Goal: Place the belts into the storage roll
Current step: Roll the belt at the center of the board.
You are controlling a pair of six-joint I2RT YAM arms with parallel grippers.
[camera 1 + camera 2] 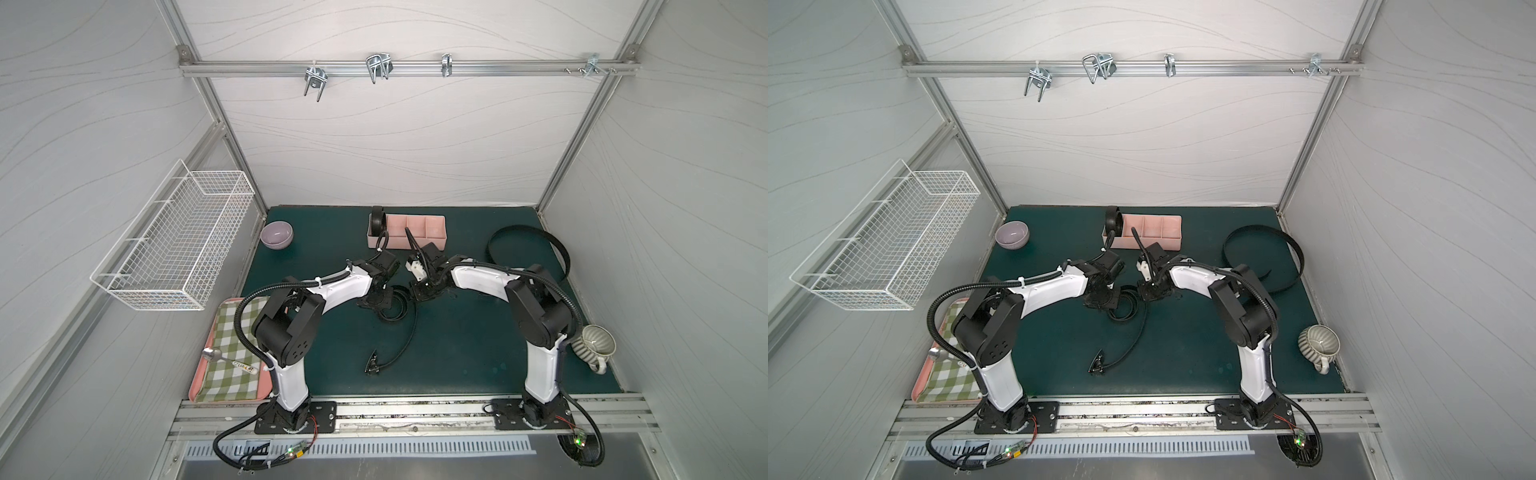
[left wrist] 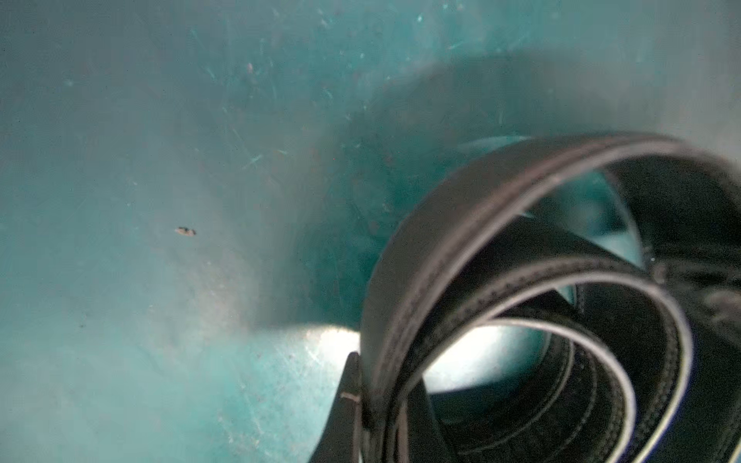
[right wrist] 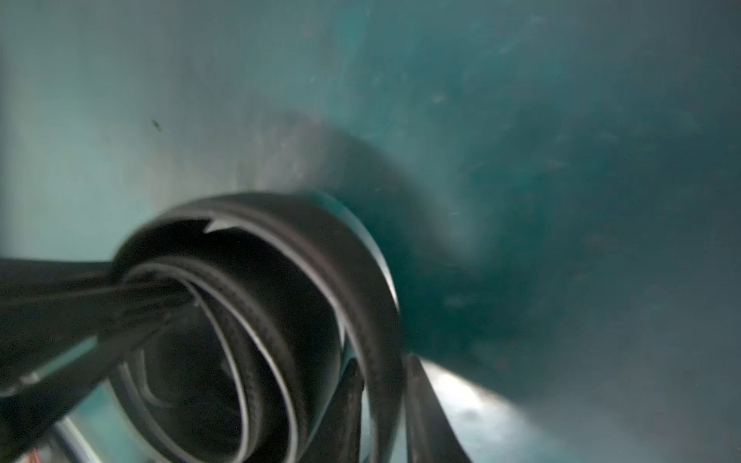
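The pale-pink storage roll (image 1: 428, 235) (image 1: 1163, 237) stands at the back of the green mat, with one coiled belt (image 1: 378, 221) upright in its left end compartment. A second belt (image 1: 528, 245) lies in a wide loose loop at the right. The third belt (image 1: 395, 309) (image 2: 461, 248) (image 3: 320, 248) is partly coiled mid-mat, and its tail runs forward to the buckle (image 1: 374, 365). My left gripper (image 1: 376, 303) (image 2: 383, 381) is shut on the coil's layers. From the opposite side, my right gripper (image 1: 419, 291) (image 3: 384, 373) is open around the outer wrap.
A purple bowl (image 1: 276, 235) sits at the back left and a ribbed mug (image 1: 596, 343) at the right edge. A flat pink tray with a green checked cloth (image 1: 228, 361) and a spoon lies front left. A white wire basket (image 1: 178, 249) hangs on the left wall.
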